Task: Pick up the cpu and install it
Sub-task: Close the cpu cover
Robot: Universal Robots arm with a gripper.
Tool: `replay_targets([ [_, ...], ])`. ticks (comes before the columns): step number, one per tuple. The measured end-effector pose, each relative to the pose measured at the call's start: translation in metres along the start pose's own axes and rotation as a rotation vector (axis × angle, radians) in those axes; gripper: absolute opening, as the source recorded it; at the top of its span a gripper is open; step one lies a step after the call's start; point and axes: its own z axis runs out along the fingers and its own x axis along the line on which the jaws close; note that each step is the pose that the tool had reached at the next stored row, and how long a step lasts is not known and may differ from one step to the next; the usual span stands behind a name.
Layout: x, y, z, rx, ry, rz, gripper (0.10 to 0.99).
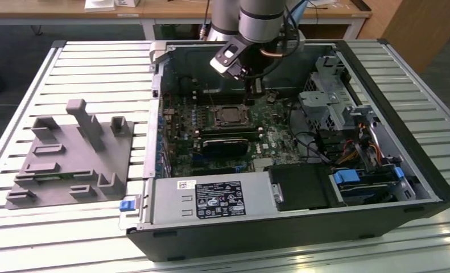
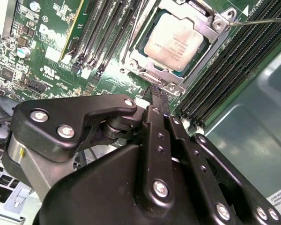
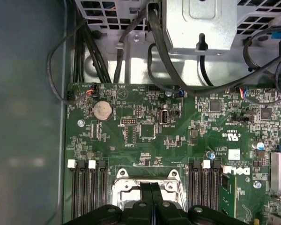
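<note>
**At the Socket: Seating the Chip**

Inside the open black metal computer case [image 1: 285,239], the small flat silver-grey square cpu [image 2: 175,41] lies in the square metal-framed socket [image 2: 152,75] of the green circuit board [image 2: 110,77]. The black gripper [image 2: 158,91] is positioned near the frame's edge, fingers pressed together, nothing grasped. Any contact is best confined to the frame. The chip's top and the black memory slots [image 2: 225,70] should be avoided.

Bright, even light; pale sheen on the cpu [image 2: 175,42] ahead of the gripper [image 2: 158,92]; case wall [image 3: 23,117] beside it dimmer.
</note>
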Motion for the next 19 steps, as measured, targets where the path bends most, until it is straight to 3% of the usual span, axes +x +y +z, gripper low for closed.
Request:
replay_targets([
  [19, -0.0004, -0.0232, 0.0102, 0.004, 0.0, 0.0, 0.106],
])
